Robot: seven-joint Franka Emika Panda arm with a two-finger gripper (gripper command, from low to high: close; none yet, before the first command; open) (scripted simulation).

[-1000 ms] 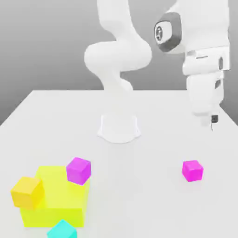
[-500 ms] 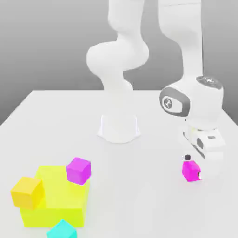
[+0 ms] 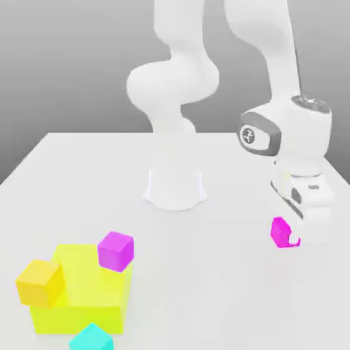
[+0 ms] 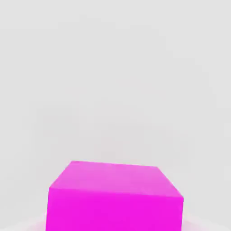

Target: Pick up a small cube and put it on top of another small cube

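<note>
At the exterior view's right, fingers (image 3: 290,236) clamped on small cube (image 3: 281,232), pointing down from white wrist (image 3: 295,140). Cube plain, saturated pinkish-magenta, matte, no markings, sharp edges; looks raised just off white tabletop (image 3: 205,273), with faint shadow below. Hand view: same cube (image 4: 115,196) close up, top face lighter than front face, bare white surface behind. Arm base (image 3: 175,189) mid-tabletop, well apart from cube. Toward the exterior view's lower left: big lime-yellow block (image 3: 81,288), purple-violet cube (image 3: 115,251) on its upper corner, orange-yellow cube (image 3: 41,281) on top at its left edge, teal cube (image 3: 91,338) in front at frame edge. Whole cluster well apart from held cube.
</note>
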